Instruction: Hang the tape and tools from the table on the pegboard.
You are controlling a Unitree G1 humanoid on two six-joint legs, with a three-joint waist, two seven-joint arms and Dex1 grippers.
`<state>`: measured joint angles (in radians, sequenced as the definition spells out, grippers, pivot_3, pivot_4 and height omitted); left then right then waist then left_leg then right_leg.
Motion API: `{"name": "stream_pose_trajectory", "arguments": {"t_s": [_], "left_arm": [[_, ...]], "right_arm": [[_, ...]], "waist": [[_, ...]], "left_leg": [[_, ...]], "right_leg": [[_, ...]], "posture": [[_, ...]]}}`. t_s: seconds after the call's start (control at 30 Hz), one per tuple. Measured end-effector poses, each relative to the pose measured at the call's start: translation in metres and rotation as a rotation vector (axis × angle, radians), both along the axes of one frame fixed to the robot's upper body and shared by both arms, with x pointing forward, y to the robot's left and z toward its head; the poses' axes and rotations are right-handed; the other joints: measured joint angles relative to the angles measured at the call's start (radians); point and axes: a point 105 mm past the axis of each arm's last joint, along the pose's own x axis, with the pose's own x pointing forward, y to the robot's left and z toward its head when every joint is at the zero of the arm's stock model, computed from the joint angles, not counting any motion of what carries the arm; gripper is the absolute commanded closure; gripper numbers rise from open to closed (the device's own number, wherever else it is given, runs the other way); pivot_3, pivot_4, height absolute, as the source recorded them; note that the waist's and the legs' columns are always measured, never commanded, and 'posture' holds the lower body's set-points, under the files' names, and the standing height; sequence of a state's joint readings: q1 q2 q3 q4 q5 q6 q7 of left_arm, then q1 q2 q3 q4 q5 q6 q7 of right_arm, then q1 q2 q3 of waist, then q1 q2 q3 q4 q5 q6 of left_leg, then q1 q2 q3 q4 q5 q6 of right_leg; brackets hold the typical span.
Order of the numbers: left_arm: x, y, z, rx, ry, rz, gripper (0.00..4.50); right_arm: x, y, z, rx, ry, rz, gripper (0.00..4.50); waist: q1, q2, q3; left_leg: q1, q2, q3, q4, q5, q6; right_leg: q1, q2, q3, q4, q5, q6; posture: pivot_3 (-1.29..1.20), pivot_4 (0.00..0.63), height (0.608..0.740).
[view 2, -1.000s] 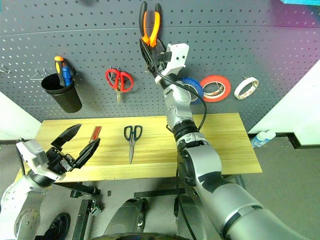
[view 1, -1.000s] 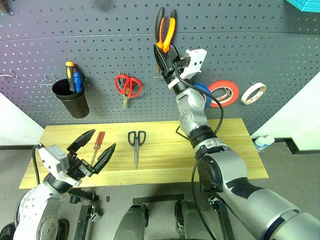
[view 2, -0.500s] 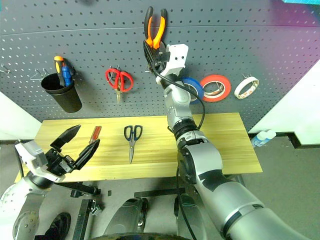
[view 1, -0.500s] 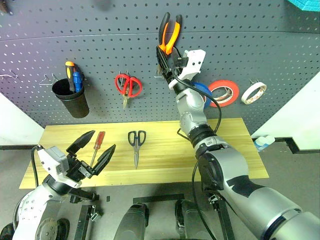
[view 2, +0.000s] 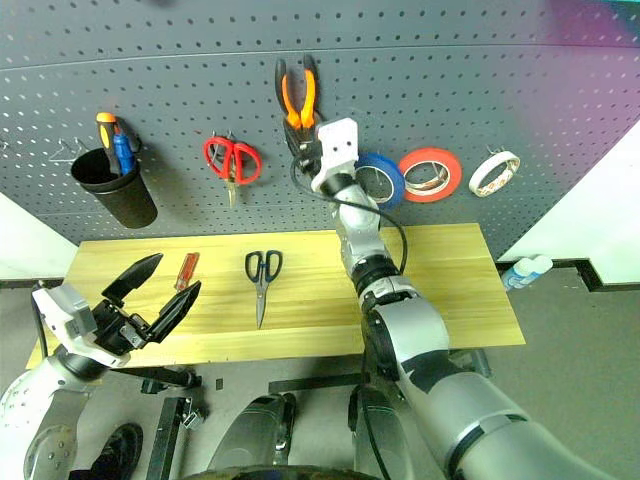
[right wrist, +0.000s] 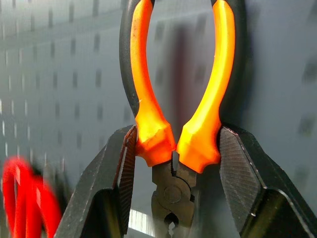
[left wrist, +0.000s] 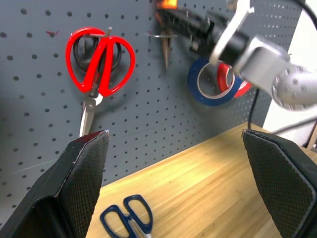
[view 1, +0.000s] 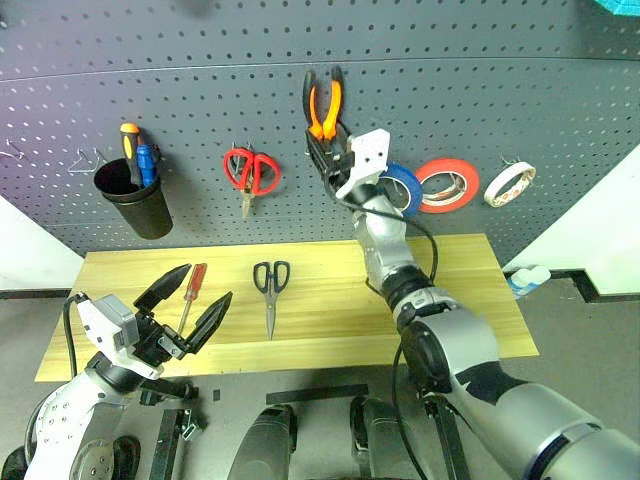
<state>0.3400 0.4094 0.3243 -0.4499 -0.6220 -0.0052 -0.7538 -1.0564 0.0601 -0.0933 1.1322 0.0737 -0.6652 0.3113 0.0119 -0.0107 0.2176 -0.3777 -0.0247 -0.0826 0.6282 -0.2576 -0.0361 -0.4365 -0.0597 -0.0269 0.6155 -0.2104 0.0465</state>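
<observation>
I held the right gripper [right wrist: 173, 163] clamped on the pliers [view 1: 322, 105], handles up, flat against the pegboard [view 1: 500, 90] between the red-looped scissors [view 1: 250, 172] and the blue tape [view 1: 402, 189] hanging on the board. My left gripper [view 1: 190, 300] stood fully spread and empty near the table's [view 1: 470, 300] front left corner. The screwdriver [view 1: 194, 290] and dark-looped scissors [view 1: 270, 290] lay on the table's left half.

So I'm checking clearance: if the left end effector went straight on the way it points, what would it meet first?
Probably the pegboard, near the red scissors hanging there; the way over the table looks free, though depth is hard to judge.
</observation>
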Motion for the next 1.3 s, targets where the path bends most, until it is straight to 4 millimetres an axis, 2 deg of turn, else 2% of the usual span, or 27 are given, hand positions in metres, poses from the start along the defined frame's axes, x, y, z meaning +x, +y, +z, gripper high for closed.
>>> {"name": "stream_pose_trajectory", "arguments": {"t_s": [0.17,0.4,0.43,0.7,0.9,1.03,1.2,1.3], "left_arm": [[-0.001,0.000,0.000,0.001,0.004,0.001,0.00],[0.000,0.000,-0.001,-0.002,0.009,0.006,0.00],[0.000,0.000,-0.001,-0.002,0.011,0.006,0.00],[0.001,-0.001,-0.002,-0.005,0.015,0.000,0.00],[0.002,-0.003,-0.002,-0.007,0.014,-0.008,0.00],[0.002,-0.004,-0.001,-0.007,0.010,-0.012,0.00],[0.003,-0.004,0.000,-0.007,0.005,-0.022,0.00],[0.005,-0.005,0.001,-0.006,-0.001,-0.030,0.00]], "right_arm": [[-0.002,0.002,-0.002,-0.026,-0.012,-0.014,2.43],[-0.004,0.005,0.000,-0.039,-0.025,0.009,0.12],[-0.004,0.005,0.000,-0.040,-0.025,0.009,0.05],[-0.008,0.002,0.007,0.004,-0.067,0.012,0.05],[-0.022,-0.019,0.028,0.124,-0.209,-0.034,0.05],[-0.029,-0.029,0.035,0.164,-0.260,-0.062,0.05],[-0.037,-0.045,0.030,0.206,-0.274,-0.106,0.05],[-0.043,-0.051,0.020,0.159,-0.271,-0.099,0.05]], "waist": [[0.000,0.001,0.001],[0.001,0.001,0.001],[0.001,0.001,0.001],[0.001,0.001,0.001],[0.001,0.001,0.001],[0.001,0.000,0.001],[0.001,0.000,0.001],[0.001,0.000,0.001]], "left_leg": [[-0.008,0.001,0.000,0.000,0.000,0.000],[-0.008,0.001,0.000,0.002,0.000,0.000],[-0.008,0.001,0.000,0.002,0.000,0.000],[-0.008,0.001,0.000,0.002,0.000,0.000],[-0.008,0.001,0.000,0.002,0.000,0.000],[-0.007,0.001,0.000,0.002,0.000,0.000],[-0.007,0.002,0.001,0.002,0.000,0.000],[-0.007,0.001,0.001,0.003,0.000,0.000]], "right_leg": [[-0.007,0.001,0.000,0.001,0.000,0.000],[-0.007,0.002,-0.001,0.000,-0.001,-0.001],[-0.007,0.002,-0.001,0.000,-0.001,-0.001],[-0.007,0.003,-0.001,0.000,0.000,-0.001],[-0.007,0.003,-0.001,0.000,0.000,-0.001],[-0.007,0.003,-0.001,0.001,0.000,-0.001],[-0.007,0.003,-0.001,0.001,0.000,-0.001],[-0.006,0.003,-0.001,0.001,0.000,-0.001]], "posture": [[0.19,0.214,0.740],[0.18,0.210,0.740],[0.18,0.211,0.740],[0.18,0.207,0.740],[0.18,0.200,0.740],[0.17,0.199,0.740],[0.15,0.192,0.740],[0.13,0.193,0.740]]}}
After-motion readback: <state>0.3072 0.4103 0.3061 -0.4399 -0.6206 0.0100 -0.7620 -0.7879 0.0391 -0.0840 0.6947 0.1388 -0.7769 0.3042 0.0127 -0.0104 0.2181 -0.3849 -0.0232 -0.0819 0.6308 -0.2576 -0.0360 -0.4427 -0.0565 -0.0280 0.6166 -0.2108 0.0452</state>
